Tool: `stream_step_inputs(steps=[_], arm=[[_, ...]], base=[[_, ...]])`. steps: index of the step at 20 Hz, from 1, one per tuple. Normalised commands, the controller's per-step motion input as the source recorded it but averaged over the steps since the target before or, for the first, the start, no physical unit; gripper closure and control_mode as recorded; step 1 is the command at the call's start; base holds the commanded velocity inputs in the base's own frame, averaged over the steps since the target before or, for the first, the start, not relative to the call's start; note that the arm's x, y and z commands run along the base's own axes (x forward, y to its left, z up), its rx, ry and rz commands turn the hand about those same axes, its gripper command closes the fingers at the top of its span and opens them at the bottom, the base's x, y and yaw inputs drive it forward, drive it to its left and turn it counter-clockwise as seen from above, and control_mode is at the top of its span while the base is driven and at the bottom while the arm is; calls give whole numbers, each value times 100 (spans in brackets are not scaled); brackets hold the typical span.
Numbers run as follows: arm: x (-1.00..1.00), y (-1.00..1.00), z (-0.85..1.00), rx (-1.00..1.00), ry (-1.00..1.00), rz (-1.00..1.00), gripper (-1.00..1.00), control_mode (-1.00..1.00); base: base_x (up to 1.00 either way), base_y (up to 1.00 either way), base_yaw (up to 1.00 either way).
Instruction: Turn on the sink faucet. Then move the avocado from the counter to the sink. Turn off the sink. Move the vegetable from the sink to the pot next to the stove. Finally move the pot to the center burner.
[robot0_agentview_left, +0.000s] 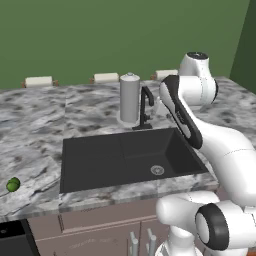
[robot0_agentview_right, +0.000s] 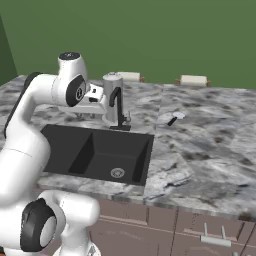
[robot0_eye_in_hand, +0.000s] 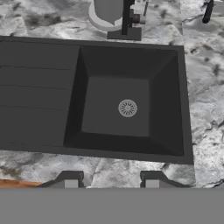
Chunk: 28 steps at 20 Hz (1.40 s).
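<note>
The black sink (robot0_agentview_left: 100, 160) (robot0_agentview_right: 70, 145) (robot0_eye_in_hand: 39, 87) is set in the marbled counter (robot0_agentview_left: 35, 125) (robot0_agentview_right: 200, 145). Its silver drain (robot0_eye_in_hand: 127, 108) lies straight below my hand. The slim black faucet (robot0_agentview_left: 145, 107) (robot0_agentview_right: 116, 102) (robot0_eye_in_hand: 126, 19) stands at the basin's back rim, and I see no water under its spout. Beside the faucet my gripper (robot0_agentview_right: 96, 106) (robot0_eye_in_hand: 111, 183) hangs high over the basin, open, with nothing between its fingers. The dark-green avocado (robot0_agentview_left: 13, 184) rests on the counter far left of the sink, near the front edge.
A tall grey canister (robot0_agentview_left: 129, 97) (robot0_agentview_right: 111, 97) (robot0_eye_in_hand: 108, 11) stands against the faucet. A small dark-handled item (robot0_agentview_right: 172, 119) (robot0_eye_in_hand: 207, 11) lies on the counter right of the sink. Pale blocks (robot0_agentview_left: 38, 81) (robot0_agentview_right: 192, 80) line the green back wall.
</note>
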Motion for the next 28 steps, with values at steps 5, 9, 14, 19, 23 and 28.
stream_step_inputs(steps=[5,9,14,19,23,28], arm=[[0,-31,-5,10,-1,8,-100,-100],[9,-87,-21,25,-4,22,-100,-100],[17,-77,-39,20,-3,22,-100,-100],[26,-16,-35,5,-13,24,-100,-100],[26,-4,-20,2,-18,26,-100,-100],[23,0,-10,0,-12,17,-100,-100]], base=[[0,0,0],[0,0,0],[0,0,0],[0,0,0],[0,0,0],[0,0,0]])
